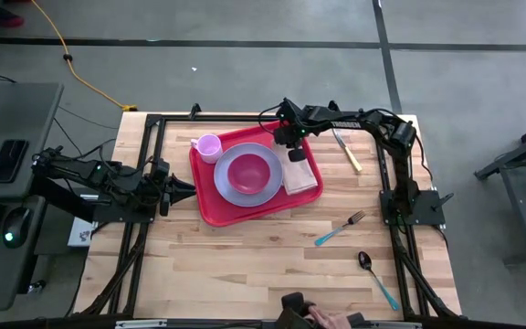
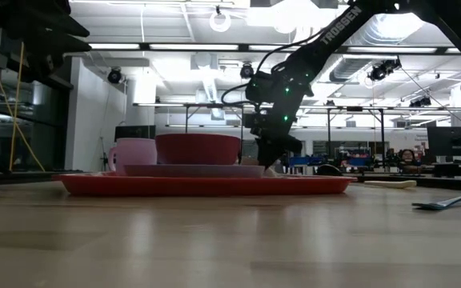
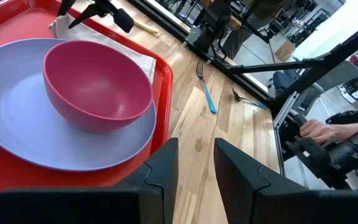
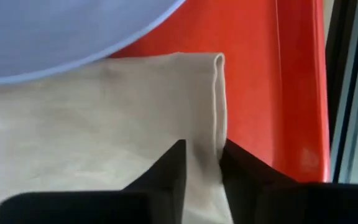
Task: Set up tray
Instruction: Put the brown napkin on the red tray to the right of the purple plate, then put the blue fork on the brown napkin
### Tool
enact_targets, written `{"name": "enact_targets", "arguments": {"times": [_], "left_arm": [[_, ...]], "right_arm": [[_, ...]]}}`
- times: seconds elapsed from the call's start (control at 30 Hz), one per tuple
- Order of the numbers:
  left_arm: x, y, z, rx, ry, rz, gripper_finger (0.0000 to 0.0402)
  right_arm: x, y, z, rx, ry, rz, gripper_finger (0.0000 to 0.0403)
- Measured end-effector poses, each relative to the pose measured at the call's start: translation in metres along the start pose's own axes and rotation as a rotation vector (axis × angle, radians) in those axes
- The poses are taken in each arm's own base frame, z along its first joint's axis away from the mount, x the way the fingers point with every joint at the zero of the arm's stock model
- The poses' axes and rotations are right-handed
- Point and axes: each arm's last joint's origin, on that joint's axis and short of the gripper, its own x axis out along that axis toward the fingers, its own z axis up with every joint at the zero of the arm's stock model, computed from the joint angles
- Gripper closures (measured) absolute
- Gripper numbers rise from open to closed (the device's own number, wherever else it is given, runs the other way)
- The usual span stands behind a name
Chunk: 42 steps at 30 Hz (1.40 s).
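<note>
The red tray [image 1: 210, 203] lies flat on the table. On it are a lavender plate [image 1: 245, 194] holding a magenta bowl [image 1: 247, 170], a pink cup [image 1: 208, 147] at the far left corner, and a beige folded napkin [image 1: 301, 175] along its right side. My right gripper [image 1: 292, 146] stands over the napkin's far end, part open and opening. My left gripper [image 1: 188, 189] hovers just off the tray's left rim, pointing at it, its fingers [image 3: 166, 165] a narrow gap apart and holding nothing. My right gripper [image 4: 202, 158] is letting go of the napkin's raised folded edge [image 4: 219, 118], its two fingers apart around it, close to the napkin's far corner. The fingers come from above, pointing down, and lie across that fold. The rest of the napkin [image 4: 104, 112] lies on the tray [image 4: 291, 74], partly under the plate's rim.
A knife [image 1: 347, 151] lies right of the tray near the far edge. A blue-handled fork [image 1: 339, 228] and a spoon [image 1: 373, 274] lie on the bare wood toward the near right. A person's hand [image 1: 318, 315] shows at the near edge.
</note>
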Motion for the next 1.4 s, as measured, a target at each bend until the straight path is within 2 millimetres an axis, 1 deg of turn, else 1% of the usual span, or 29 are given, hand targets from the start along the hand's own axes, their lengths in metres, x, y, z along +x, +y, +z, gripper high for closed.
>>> {"name": "enact_targets", "arguments": {"times": [0.13,0.27,0.43,0.5,0.6,0.63,0.77,0.97,1.13,1.23,1.4], "left_arm": [[0.000,0.000,0.000,0.002,0.000,0.000,0.0268],[0.000,0.000,0.000,0.004,0.000,0.000,0.0268],[0.000,0.000,0.000,0.005,0.001,0.001,0.0268],[0.000,0.000,0.000,0.004,0.000,0.001,0.0268],[0.000,0.000,0.000,0.005,0.001,0.001,0.0268],[0.000,0.000,0.000,0.005,0.001,0.001,0.0268],[0.000,0.000,0.000,0.006,0.003,0.003,0.0268],[0.000,0.001,-0.001,0.025,0.006,0.006,0.0268],[0.000,0.001,-0.001,0.038,0.007,0.006,0.0268],[0.000,0.001,-0.001,0.039,0.007,0.006,0.0268],[0.000,0.000,-0.001,0.039,0.021,-0.010,0.0268]], "right_arm": [[0.000,-0.001,0.000,-0.015,0.016,-0.024,0.0288],[-0.002,-0.002,0.002,-0.016,0.003,-0.041,0.0264],[-0.012,-0.005,0.005,-0.017,-0.005,-0.088,0.0245],[-0.019,-0.007,0.007,-0.016,-0.013,-0.107,0.0241],[-0.035,-0.008,0.010,0.008,-0.015,-0.154,0.0241],[-0.044,-0.007,0.012,0.024,-0.016,-0.169,0.0242],[-0.074,0.001,0.016,0.120,-0.009,-0.175,0.0246],[-0.124,0.024,0.019,0.282,-0.003,-0.136,0.0245],[-0.158,0.046,0.017,0.433,0.021,-0.090,0.0248],[-0.173,0.060,0.015,0.512,0.054,-0.059,0.0252],[-0.193,0.083,0.011,0.600,0.127,-0.004,0.0257]]}}
